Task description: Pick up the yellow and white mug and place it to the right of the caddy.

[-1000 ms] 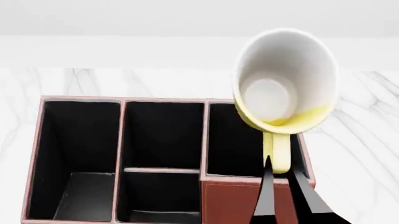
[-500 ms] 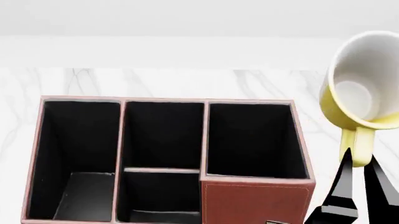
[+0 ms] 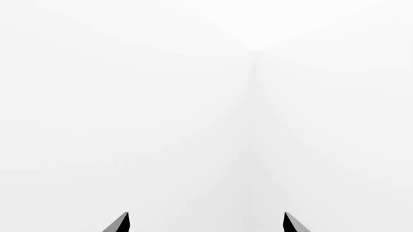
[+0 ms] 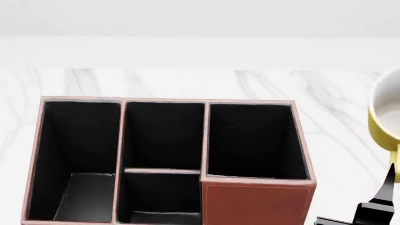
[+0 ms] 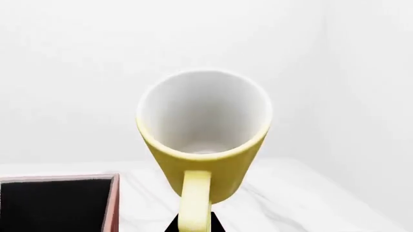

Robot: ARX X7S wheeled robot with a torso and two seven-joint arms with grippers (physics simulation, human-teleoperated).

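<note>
The yellow and white mug [image 4: 386,117] hangs in the air at the right edge of the head view, partly cut off, to the right of the caddy [image 4: 256,204]. In the right wrist view the mug [image 5: 205,140] fills the middle, white inside toward the camera, its yellow handle [image 5: 195,200] pinched between my right gripper's [image 5: 195,226] black fingers. That gripper [image 4: 384,197] shows low at the right in the head view. A corner of the caddy [image 5: 111,203] shows beside the mug. My left gripper [image 3: 205,223] is open, empty, facing a blank white surface.
The caddy stands on a white marble table [image 4: 337,93] with a white wall behind. Bare marble lies to the right of the caddy, under the mug [image 5: 290,203].
My right gripper has carried the mug rightward, from above the caddy's right compartment to beyond its right side, near the frame edge. The caddy has not moved.
</note>
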